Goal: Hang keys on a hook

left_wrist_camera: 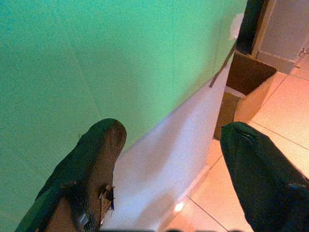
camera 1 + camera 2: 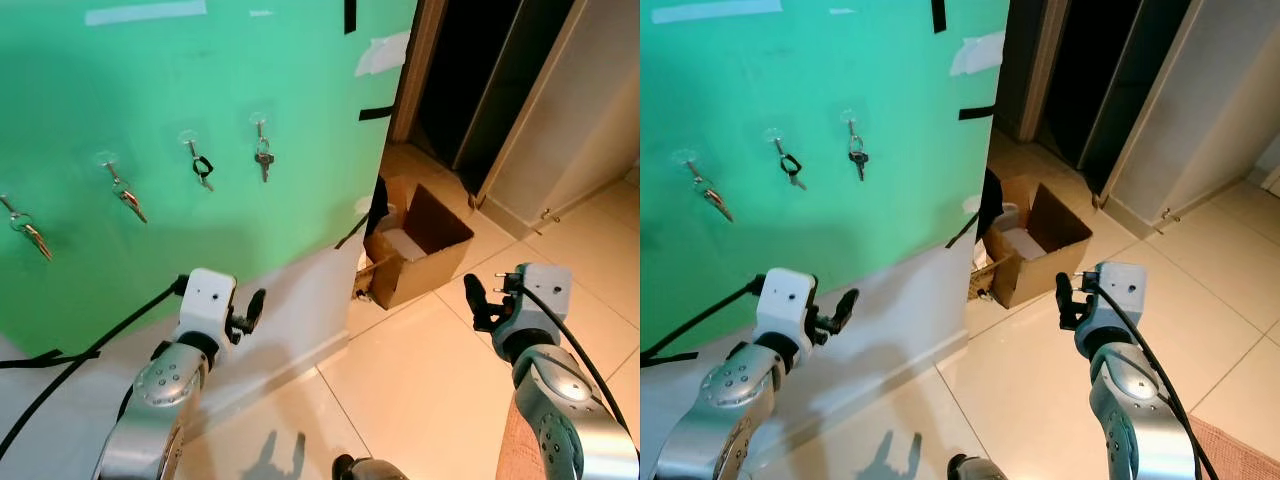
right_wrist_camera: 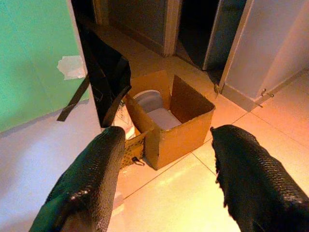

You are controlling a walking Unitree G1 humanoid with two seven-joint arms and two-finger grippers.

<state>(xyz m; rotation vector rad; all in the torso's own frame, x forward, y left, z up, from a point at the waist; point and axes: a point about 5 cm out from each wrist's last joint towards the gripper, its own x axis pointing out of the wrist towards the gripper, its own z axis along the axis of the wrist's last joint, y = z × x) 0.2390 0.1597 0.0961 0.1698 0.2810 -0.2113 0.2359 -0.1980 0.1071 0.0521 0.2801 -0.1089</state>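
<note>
Four sets of metal keys [image 2: 264, 158] already hang on clear hooks [image 2: 258, 120] along the green wall panel [image 2: 200, 80], running toward its right edge, while the left gripper [image 2: 247, 311] and right gripper [image 2: 478, 303] hover wide and empty, so the hanging looks done.

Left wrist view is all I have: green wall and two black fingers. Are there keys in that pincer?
Observer: No, the left pincer is open with nothing in it.
Operator: Where are the hooks?
Observer: Higher on the green wall; four hooks in a row, each holding keys, such as the rightmost keys.
Operator: And the right pincer?
Observer: The right pincer is open too, pointing at the cardboard box on the floor.
</note>
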